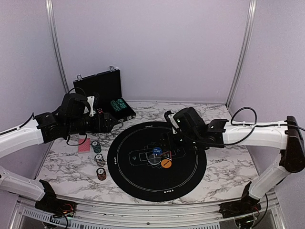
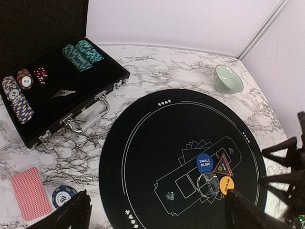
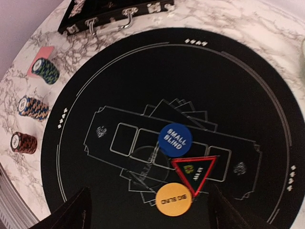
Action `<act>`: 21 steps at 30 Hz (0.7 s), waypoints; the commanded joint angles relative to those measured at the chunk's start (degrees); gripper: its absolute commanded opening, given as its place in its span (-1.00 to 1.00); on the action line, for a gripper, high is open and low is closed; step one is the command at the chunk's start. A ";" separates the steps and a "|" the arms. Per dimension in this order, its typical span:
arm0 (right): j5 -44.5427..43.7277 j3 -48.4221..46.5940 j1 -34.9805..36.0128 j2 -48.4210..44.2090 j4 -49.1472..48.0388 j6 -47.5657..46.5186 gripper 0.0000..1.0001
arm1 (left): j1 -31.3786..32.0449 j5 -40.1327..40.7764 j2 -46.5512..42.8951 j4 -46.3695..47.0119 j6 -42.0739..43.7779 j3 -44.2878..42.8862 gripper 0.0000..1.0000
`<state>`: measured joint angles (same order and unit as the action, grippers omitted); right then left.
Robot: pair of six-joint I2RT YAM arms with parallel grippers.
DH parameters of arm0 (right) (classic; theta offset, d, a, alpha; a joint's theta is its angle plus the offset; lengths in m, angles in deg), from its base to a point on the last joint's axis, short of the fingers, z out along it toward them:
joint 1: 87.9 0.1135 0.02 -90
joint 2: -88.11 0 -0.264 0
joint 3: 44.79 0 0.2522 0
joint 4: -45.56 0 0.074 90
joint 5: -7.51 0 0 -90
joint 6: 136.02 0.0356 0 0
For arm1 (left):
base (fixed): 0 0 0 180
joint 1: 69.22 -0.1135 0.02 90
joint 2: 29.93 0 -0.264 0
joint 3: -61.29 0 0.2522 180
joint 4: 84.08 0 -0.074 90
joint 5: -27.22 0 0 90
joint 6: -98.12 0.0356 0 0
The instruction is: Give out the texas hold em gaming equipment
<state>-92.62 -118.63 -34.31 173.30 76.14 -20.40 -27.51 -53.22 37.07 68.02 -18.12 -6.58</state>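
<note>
On the round black mat (image 1: pixel 143 183) lie a blue disc (image 1: pixel 157 152), an orange disc (image 1: pixel 166 164), a clear disc (image 1: pixel 153 160) and a red-edged triangle marker (image 1: pixel 169 155), close together. My right gripper (image 3: pixel 150 212) hangs open just above them, with the orange disc (image 3: pixel 173 199) between its fingers and the blue disc (image 3: pixel 175 139) beyond. Three chip stacks (image 1: pixel 100 160) and the pinkish-red cards (image 1: pixel 84 145) sit on the marble left of the mat. My left gripper (image 2: pixel 157 217) is open and empty over the mat's left side, with the cards (image 2: pixel 30 193) at its lower left.
The open black case (image 2: pixel 52 90) holds several chip rows at the back left. A pale green bowl (image 2: pixel 228 78) stands at the back right of the mat. The right arm's black fingers (image 2: pixel 286 176) show at the right edge of the left wrist view.
</note>
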 commanded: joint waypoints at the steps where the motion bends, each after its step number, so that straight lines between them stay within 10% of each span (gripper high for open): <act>1: 1.54 -5.68 5.49 6.70 4.71 3.48 0.59 | -1.84 1.33 -2.27 -2.47 -0.95 1.26 0.98; 21: -1.92 -14.58 8.16 23.99 11.41 7.95 0.41 | -9.16 -3.87 -6.26 -4.95 0.31 3.74 0.98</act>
<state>-92.23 -130.15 -26.12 195.18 86.12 -13.12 -35.90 -55.52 31.54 64.22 -18.55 -3.63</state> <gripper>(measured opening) 0.705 0.989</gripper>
